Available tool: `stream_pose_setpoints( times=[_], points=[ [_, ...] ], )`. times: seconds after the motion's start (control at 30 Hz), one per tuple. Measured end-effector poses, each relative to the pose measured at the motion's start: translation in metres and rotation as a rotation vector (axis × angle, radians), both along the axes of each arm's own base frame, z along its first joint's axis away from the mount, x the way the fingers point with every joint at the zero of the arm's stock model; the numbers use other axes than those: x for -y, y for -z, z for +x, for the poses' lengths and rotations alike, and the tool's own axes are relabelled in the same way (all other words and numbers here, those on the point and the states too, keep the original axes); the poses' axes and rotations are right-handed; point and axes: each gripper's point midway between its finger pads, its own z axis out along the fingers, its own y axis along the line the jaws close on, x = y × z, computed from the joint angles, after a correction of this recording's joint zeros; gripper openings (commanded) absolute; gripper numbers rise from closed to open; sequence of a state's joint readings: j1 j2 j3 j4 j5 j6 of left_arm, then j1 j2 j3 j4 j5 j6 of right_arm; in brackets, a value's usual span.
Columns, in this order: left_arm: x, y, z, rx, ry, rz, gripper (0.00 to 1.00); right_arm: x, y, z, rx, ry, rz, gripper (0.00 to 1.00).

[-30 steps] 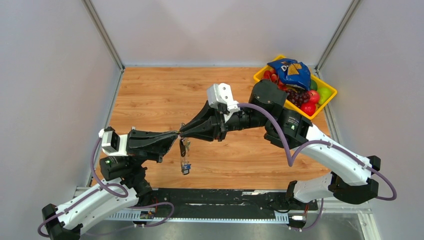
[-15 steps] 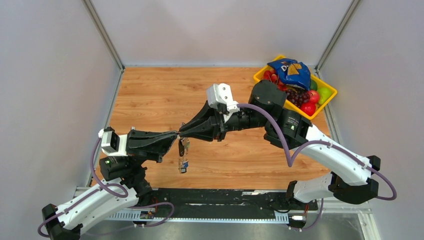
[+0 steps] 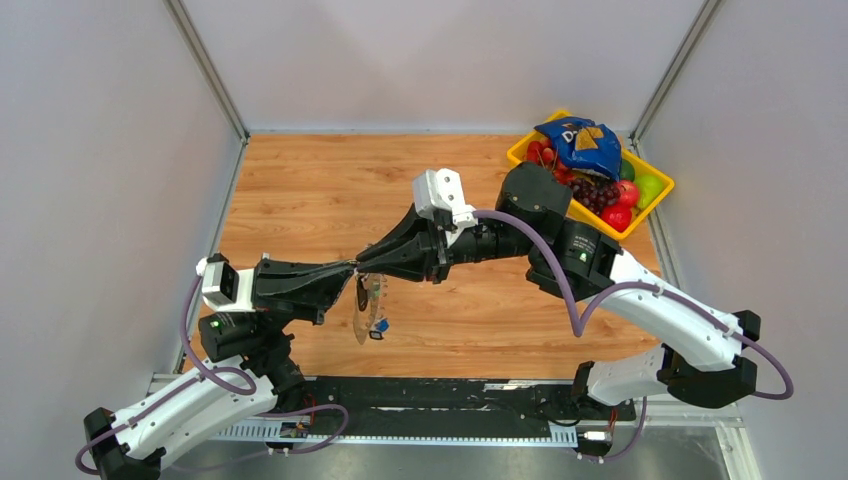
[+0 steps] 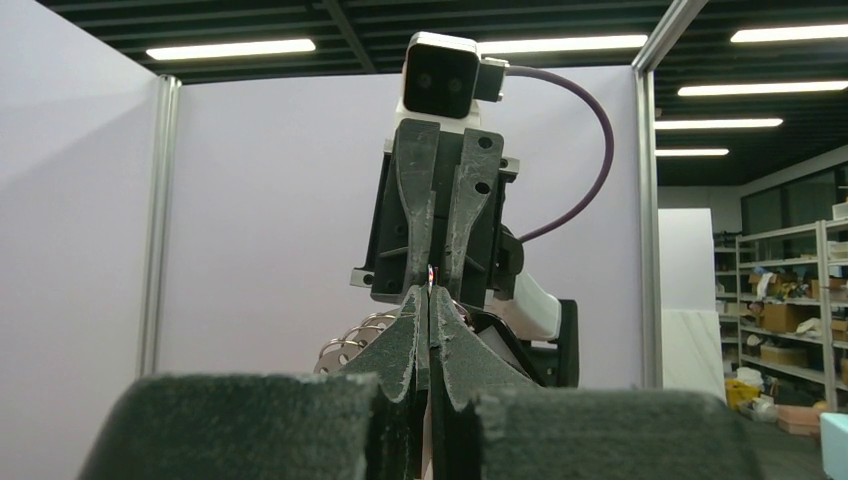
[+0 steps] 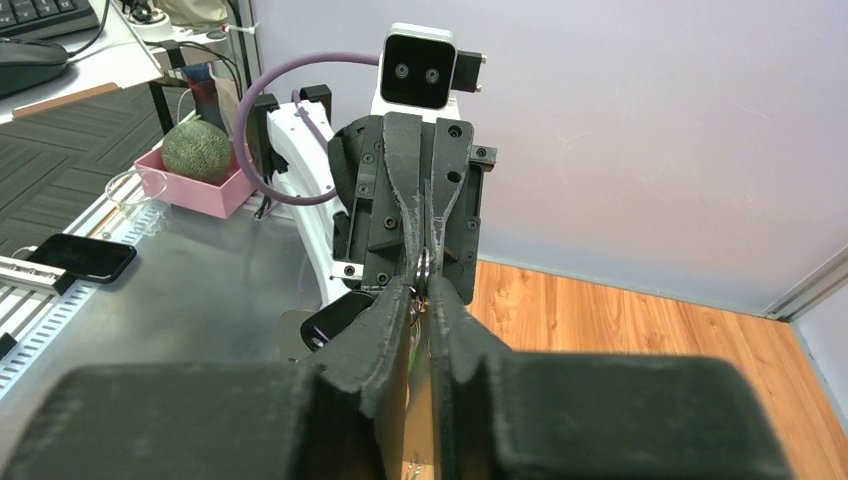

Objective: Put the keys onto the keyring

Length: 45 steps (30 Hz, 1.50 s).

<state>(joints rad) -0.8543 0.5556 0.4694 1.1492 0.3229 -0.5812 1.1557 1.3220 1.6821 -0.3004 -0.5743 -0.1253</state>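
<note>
Tip to tip over the bench! The left claw and the right claw met nose to nose in mid-air, above the near middle of the wood. The left claw was clamped tight on the keyring, whose beaded silver hoop curled out just beside its fingers in the left wrist view. The right claw was narrow, with only a sliver between its fingers. It had the keyring's metal ring between its fingertips. The keys dangled in a blurred bunch right below the meeting point. In the far right corner sat a yellow tray of fruit, with a blue bag on top.
</note>
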Motion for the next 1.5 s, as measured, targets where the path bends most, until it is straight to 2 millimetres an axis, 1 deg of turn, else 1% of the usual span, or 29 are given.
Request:
stream_pose_setpoints(
  times=[0.07, 0.43, 0.57, 0.67, 0.7, 0.77, 0.9, 1.13, 1.33, 1.43, 1.5],
  points=[
    [0.0, 0.0, 0.0, -0.001, -0.002, -0.002, 0.0, 0.0, 0.0, 0.0, 0.001, 0.0, 0.001, 0.0],
    [-0.001, 0.001, 0.002, -0.007, -0.007, -0.005, 0.0, 0.001, 0.001, 0.0, 0.008, 0.016, 0.002, 0.0],
    [0.0, 0.002, 0.002, -0.009, -0.008, -0.002, 0.05, 0.0, 0.001, 0.0, 0.006, 0.021, 0.002, 0.0],
    [0.0, 0.003, 0.002, -0.009, -0.011, 0.006, 0.12, 0.001, 0.002, 0.001, 0.002, 0.036, -0.001, 0.0],
    [0.0, 0.003, 0.002, -0.01, -0.014, 0.01, 0.16, 0.001, 0.003, 0.002, 0.0, 0.042, -0.002, 0.0],
    [0.0, 0.006, 0.002, -0.013, -0.021, 0.025, 0.21, 0.001, 0.006, 0.002, -0.005, 0.049, -0.007, 0.0],
    [-0.003, 0.011, 0.001, -0.013, -0.051, 0.056, 0.26, 0.001, 0.016, 0.005, -0.018, 0.063, -0.03, 0.0],
    [-0.014, 0.016, 0.001, -0.011, -0.13, 0.087, 0.3, 0.005, 0.03, 0.003, -0.04, 0.065, -0.068, 0.0],
    [-0.007, 0.026, 0.011, -0.038, -0.168, 0.153, 0.33, 0.011, 0.031, -0.001, -0.047, 0.055, -0.072, 0.0],
    [-0.004, 0.023, 0.013, -0.046, -0.183, 0.204, 0.34, 0.015, 0.032, -0.004, -0.05, 0.052, -0.081, 0.0],
    [-0.003, 0.015, 0.013, -0.042, -0.194, 0.244, 0.35, 0.018, 0.032, -0.005, -0.048, 0.049, -0.084, 0.0]
  ],
)
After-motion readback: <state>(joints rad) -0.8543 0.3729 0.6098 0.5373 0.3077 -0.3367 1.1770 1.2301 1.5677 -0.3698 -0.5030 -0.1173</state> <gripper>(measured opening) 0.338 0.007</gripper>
